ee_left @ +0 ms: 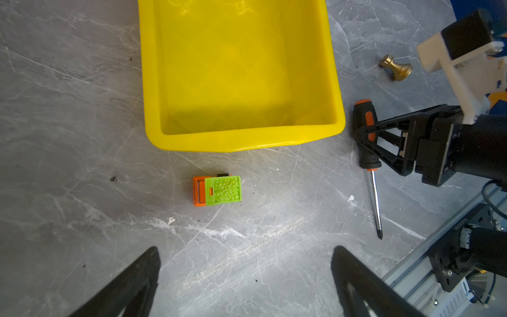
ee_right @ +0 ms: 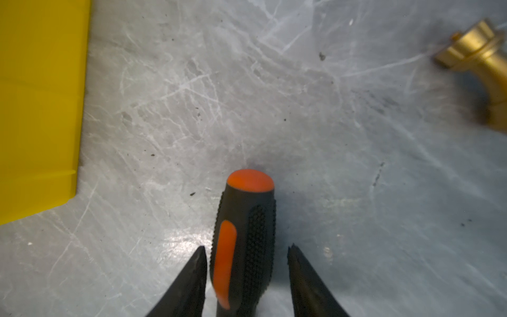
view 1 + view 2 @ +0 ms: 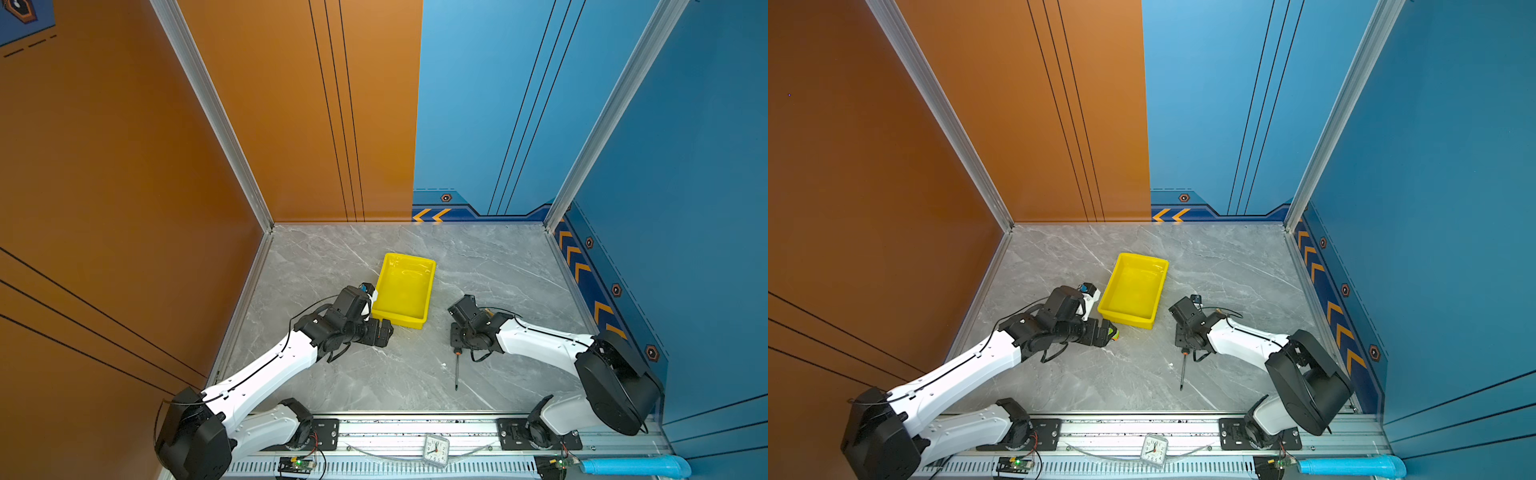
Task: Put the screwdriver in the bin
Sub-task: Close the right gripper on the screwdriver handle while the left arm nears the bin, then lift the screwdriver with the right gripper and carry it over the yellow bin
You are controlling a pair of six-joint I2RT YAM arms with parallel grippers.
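Screwdriver (image 2: pixel 244 233): lies flat on the grey tabletop (image 3: pixel 353 386), outside the bin (image 3: pixel 409 257). In both top views it sits off the bin's near right corner, near it but apart. The slim shaft (image 3: pixel 456 372) points toward the near rail. The handle is hidden under the right arm's wrist.

Right claw (image 2: pixel 247 247): down at tabletop level, straddling the black-and-orange handle crosswise. In the right wrist view one finger (image 2: pixel 197 271) lies against, or all but against, the handle's orange-striped side. The opposite finger (image 2: pixel 301 274) stands just off the knurled black side, with a thin sliver of tabletop showing between. So the claw is spread barely wider than the handle and not yet pinching it. The orange butt end sticks out past the fingertips. The left wrist view agrees: the right claw (image 1: pixel 361 134) brackets the handle about mid-length, the shaft (image 1: pixel 375 203) runs clear of it, and the tool looks flat on the surface.

Left claw (image 1: pixel 247 248): spread wide, nothing between its fingers. It hovers near the bin's near left corner, over a green-and-orange toy block (image 1: pixel 216 190) that lies just in front of the bin's near wall (image 1: pixel 247 137).

Bin interior: bare glossy yellow.

Brass fitting (image 1: pixel 396 68): on the tabletop beyond the handle's butt end, apart from the screwdriver and the bin.
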